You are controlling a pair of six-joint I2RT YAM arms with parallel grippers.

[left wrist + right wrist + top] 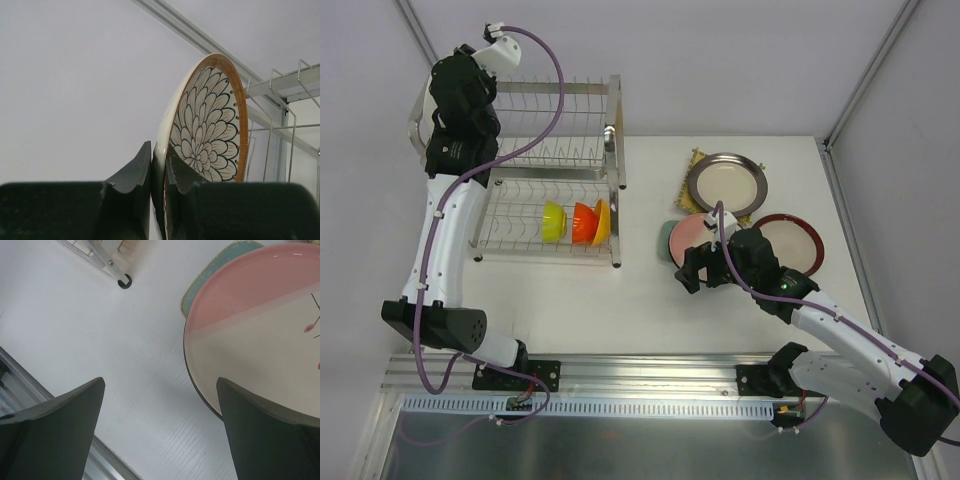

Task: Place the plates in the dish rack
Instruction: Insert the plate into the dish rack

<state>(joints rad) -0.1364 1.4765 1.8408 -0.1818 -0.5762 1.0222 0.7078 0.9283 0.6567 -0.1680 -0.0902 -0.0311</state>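
Currently your left end effector (157, 150) is clamped on the rim of the upright petal-pattern plate (207, 125), beside the dish rack (280, 85); your right end effector (161, 382) gapes above the worktop (125, 340), at the edge of the pink-and-white plate (250, 330).

Both arms pair white link shells with black joint housings; the left arm (445, 235), at the left side of the dish rack (614, 130), trails a purple cable (560, 85) from a white wrist cap (505, 50); the right arm (850, 335), right of the rack, bears a small green light (783, 287); its fingers (50, 435) are dark matte wedges.
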